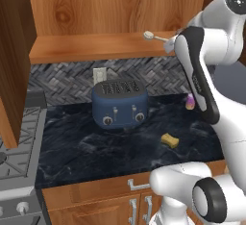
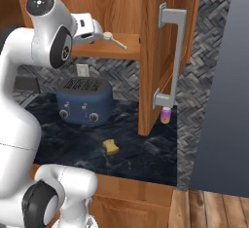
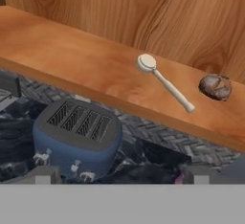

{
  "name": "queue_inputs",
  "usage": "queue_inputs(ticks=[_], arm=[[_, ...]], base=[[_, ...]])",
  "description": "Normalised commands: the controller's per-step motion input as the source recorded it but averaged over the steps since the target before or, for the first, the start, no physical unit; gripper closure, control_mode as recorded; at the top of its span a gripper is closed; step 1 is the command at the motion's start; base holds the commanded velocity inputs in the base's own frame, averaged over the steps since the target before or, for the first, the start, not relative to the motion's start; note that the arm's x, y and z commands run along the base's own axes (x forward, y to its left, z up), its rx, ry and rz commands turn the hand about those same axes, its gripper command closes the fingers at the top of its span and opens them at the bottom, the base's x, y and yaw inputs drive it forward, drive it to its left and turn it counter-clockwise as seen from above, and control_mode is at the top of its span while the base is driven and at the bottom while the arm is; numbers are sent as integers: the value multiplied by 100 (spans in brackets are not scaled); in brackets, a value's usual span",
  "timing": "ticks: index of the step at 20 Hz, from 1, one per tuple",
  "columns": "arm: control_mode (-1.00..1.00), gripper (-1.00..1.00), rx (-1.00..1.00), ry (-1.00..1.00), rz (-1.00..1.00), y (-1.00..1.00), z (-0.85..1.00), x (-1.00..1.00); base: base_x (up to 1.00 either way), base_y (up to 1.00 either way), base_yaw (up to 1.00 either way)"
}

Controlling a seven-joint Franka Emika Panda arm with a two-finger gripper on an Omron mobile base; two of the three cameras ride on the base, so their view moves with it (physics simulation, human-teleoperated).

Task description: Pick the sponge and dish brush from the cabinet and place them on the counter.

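Two fingertips of the gripper [image 3: 122, 176] stand spread wide, holding nothing, before the cabinet [image 3: 86, 70] shelf. The dish brush [image 3: 165, 82] lies near that shelf's front edge; the sponge [image 1: 169, 140] rests on the counter [image 1: 96, 147], toward its front edge.
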Motion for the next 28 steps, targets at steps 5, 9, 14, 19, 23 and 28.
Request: queue_inputs(ticks=[5, 9, 14, 19, 23, 28], arm=[[-100, -100, 1, 1, 2, 0, -5, 18], [-100, -100, 3, -3, 2, 0, -14, 18], [-100, -100, 4, -8, 3, 0, -23, 16], [-100, -100, 0, -3, 2, 0, -4, 23], [-100, -100, 0, 0, 1, 0, 8, 30], [-100, -100, -2, 3, 0, 0, 12, 30]], base=[[0, 0, 0], [0, 0, 0], [0, 0, 0], [0, 0, 0], [0, 0, 0], [0, 0, 0]])
